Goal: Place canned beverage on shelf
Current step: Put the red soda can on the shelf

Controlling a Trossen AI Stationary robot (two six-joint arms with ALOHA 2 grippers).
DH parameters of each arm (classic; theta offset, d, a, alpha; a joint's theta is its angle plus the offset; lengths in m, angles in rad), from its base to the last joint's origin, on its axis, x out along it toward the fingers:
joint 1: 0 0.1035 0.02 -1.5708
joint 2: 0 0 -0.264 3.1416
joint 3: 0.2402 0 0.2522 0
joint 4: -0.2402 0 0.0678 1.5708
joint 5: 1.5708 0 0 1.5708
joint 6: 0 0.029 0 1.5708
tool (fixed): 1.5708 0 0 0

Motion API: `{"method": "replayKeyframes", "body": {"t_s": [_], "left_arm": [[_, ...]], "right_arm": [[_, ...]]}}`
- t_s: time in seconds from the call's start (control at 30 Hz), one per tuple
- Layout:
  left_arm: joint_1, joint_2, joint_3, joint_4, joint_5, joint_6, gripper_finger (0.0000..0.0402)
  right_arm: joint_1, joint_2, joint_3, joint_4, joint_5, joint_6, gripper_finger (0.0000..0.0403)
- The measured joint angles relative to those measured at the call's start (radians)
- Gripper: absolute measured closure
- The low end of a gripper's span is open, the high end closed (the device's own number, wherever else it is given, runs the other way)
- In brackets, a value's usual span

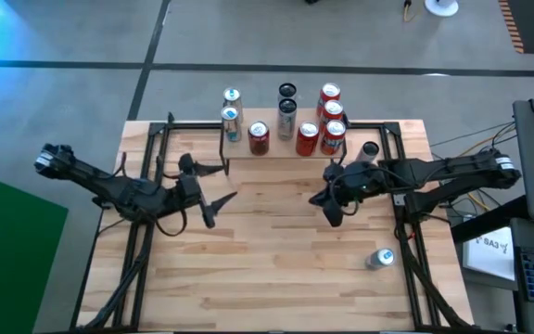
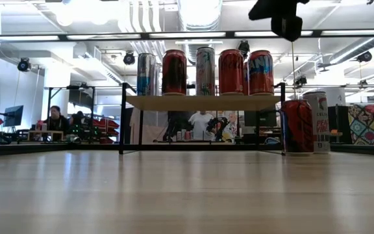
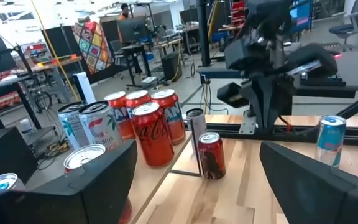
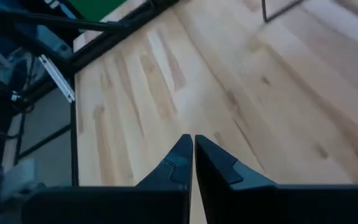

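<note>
High view shows my right gripper hanging over the middle of the slatted pale wooden tabletop, in front of the right end of the shelf; in my right wrist view its two dark fingers are pressed together over bare planks, holding nothing. My left gripper waits over the left part of the tabletop with its jaws spread wide and nothing between them.

Off toward the front right corner of the tabletop stands a lone silver and blue beverage can, well apart from the others and, I judge, the one still to be shelved. Along the back edge is the low shelf with a light wooden plank top and thin black metal legs. In the low view red and silver cans stand in a row on top of it, and a red can and a white can seem to stand on the tabletop at its right end, though I cannot tell exactly how close.

I take this as the step between placements. Next I would need to part my right fingers, swing back over the lone can and descend around it.
</note>
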Motion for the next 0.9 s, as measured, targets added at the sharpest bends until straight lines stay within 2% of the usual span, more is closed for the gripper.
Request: {"method": "replayKeyframes", "body": {"t_s": [0.23, 0.4, 0.47, 0.57, 0.67, 0.73, 0.8, 0.87, 0.9], "left_arm": [[0.0, -0.024, -0.062, 0.015, 0.002, 0.007, 0.0077], [0.0, -0.035, -0.088, 0.022, 0.003, 0.006, 0.0077], [0.001, -0.033, -0.089, 0.021, 0.003, 0.009, 0.0077], [0.001, -0.031, -0.088, 0.021, 0.003, 0.026, 0.0077], [0.001, -0.028, -0.087, 0.019, 0.003, 0.038, 0.0077], [0.001, -0.028, -0.087, 0.021, 0.003, 0.046, 0.0077], [0.001, -0.028, -0.087, 0.02, 0.0, 0.052, 0.0077], [0.001, -0.028, -0.086, 0.02, -0.004, 0.053, 0.0077], [0.001, -0.028, -0.086, 0.02, -0.005, 0.053, 0.0077]], "right_arm": [[-0.005, 0.07, 0.0, -0.056, -0.082, 0.173, 0.0394], [-0.017, 0.112, 0.001, -0.102, -0.253, 0.301, 0.0394], [-0.025, 0.133, 0.02, -0.175, -0.325, 0.368, 0.0394], [-0.012, 0.179, 0.09, -0.359, -0.358, 0.434, 0.0394], [0.012, 0.248, 0.214, -0.648, -0.333, 0.451, 0.0394], [0.012, 0.3, 0.306, -0.856, -0.248, 0.415, 0.0394], [0.006, 0.35, 0.379, -1.035, -0.117, 0.375, 0.0394], [-0.005, 0.38, 0.413, -1.083, -0.007, 0.332, 0.0394], [-0.017, 0.377, 0.414, -1.064, -0.009, 0.296, 0.0394]]}}
